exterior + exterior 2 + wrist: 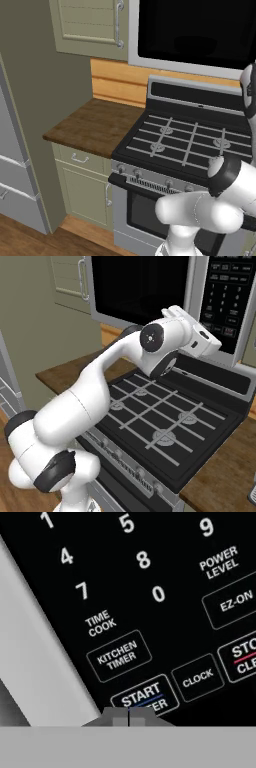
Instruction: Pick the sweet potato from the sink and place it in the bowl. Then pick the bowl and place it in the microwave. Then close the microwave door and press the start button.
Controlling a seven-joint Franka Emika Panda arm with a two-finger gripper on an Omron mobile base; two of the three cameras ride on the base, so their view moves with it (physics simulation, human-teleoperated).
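Gripper (129, 716) fingertips pressed together, right up against the START button (142, 696); CLOCK button (197, 678) sits just beside. Microwave door (137, 288) looks shut.

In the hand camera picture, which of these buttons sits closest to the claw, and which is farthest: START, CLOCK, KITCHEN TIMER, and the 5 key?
1. START button: right above the claw.
2. KITCHEN TIMER button, then CLOCK button: the first just above START, the second to its right.
3. 5 key: at the picture's top edge.
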